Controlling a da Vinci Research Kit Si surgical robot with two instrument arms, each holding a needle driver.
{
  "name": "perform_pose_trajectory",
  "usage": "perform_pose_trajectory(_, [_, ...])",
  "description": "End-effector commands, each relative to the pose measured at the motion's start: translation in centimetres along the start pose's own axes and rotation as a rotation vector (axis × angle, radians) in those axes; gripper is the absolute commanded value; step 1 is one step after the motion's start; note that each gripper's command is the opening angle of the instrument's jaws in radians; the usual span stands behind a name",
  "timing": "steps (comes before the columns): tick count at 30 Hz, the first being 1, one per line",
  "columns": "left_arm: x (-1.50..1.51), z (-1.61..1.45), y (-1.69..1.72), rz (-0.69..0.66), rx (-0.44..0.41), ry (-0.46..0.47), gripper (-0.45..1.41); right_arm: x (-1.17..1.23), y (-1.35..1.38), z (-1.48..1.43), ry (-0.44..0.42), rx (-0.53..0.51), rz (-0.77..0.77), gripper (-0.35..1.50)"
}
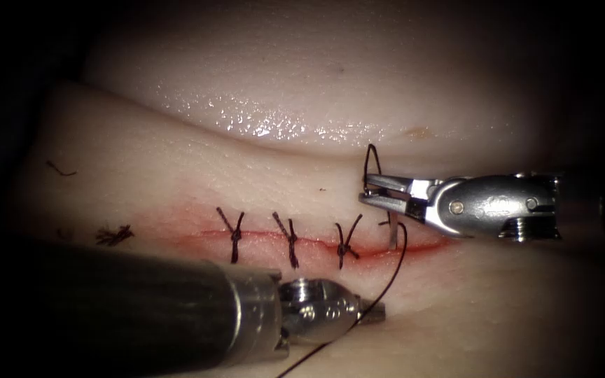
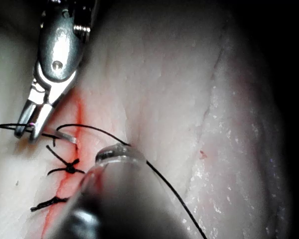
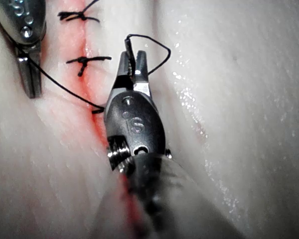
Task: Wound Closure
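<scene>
The right arm's silver tool (image 1: 376, 192) has its jaws at the black thread above the red cut (image 1: 414, 246); bare pale tissue (image 1: 491, 308) surrounds it. Three dark knotted stitches (image 1: 290, 241) lie leftward. The left arm's steel tool (image 1: 376, 311), shut, holds nothing.

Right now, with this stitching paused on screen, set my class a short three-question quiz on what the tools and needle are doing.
1. How many tied stitches cross the cut?
2. Fill in: the needle stands in the tissue at the cut's ___ end, just below the right tool.
3. The left tool's jaws are shut on: A the needle, B the thread, C nothing.
Key: 1 three. 2 right. 3 C; thread loops up at the right tool's tip.
</scene>
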Motion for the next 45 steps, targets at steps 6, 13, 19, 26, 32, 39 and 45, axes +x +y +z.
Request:
perform_pose_trajectory(6, [-0.01,0.11,0.06,0.0,0.007,0.003,-0.42,-0.07,0.02,0.08,0.007,-0.035,0.008,-0.35])
perform_pose_trajectory(13, [0.0,0.12,0.07,-0.003,0.012,0.008,-0.42,-0.08,0.04,0.09,0.027,-0.054,0.05,-0.35])
perform_pose_trajectory(19, [0.0,0.12,0.07,-0.003,0.012,0.008,-0.43,-0.09,0.05,0.06,0.036,-0.046,0.096,-0.35])
perform_pose_trajectory(26, [0.0,0.13,0.07,-0.003,0.013,0.008,-0.43,-0.12,0.09,0.04,0.041,-0.043,0.161,-0.35])
perform_pose_trajectory(32, [-0.02,0.13,0.08,-0.001,0.013,0.008,-0.43,-0.14,0.1,0.0,0.021,-0.03,0.2,-0.35])
perform_pose_trajectory(39, [-0.03,0.13,0.09,0.0,0.018,0.005,-0.43,-0.18,0.1,-0.03,0.0,-0.016,0.208,-0.35])
perform_pose_trajectory(45, [-0.04,0.12,0.08,0.001,0.021,0.004,-0.45,-0.19,0.1,-0.01,-0.014,0.01,0.206,-0.35])
